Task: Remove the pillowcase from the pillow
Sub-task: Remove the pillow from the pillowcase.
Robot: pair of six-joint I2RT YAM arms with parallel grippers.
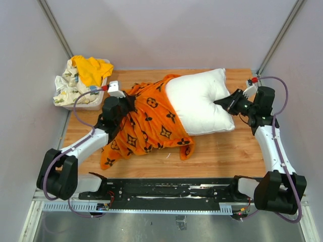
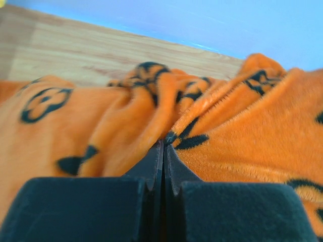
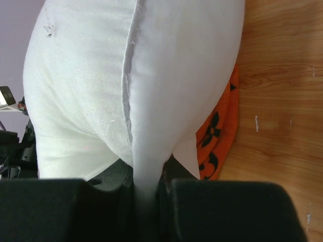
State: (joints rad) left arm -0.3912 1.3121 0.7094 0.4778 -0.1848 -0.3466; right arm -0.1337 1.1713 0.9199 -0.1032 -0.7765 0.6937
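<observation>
The orange pillowcase [image 1: 146, 123] with black motifs lies bunched on the wooden table left of centre, still round the left end of the white pillow [image 1: 199, 103]. Most of the pillow sticks out to the right. My left gripper [image 1: 127, 104] is shut on a fold of the pillowcase [image 2: 126, 121] at its far left. My right gripper [image 1: 222, 103] is shut on the pillow's right edge, pinching its seam [image 3: 146, 166]. A strip of the pillowcase [image 3: 217, 146] shows under the pillow in the right wrist view.
A white bin [image 1: 83, 101] with a yellow cloth [image 1: 92, 68] and a white floral-print cloth [image 1: 65, 85] stands at the back left corner. Walls close the table [image 1: 227, 151] at back and sides.
</observation>
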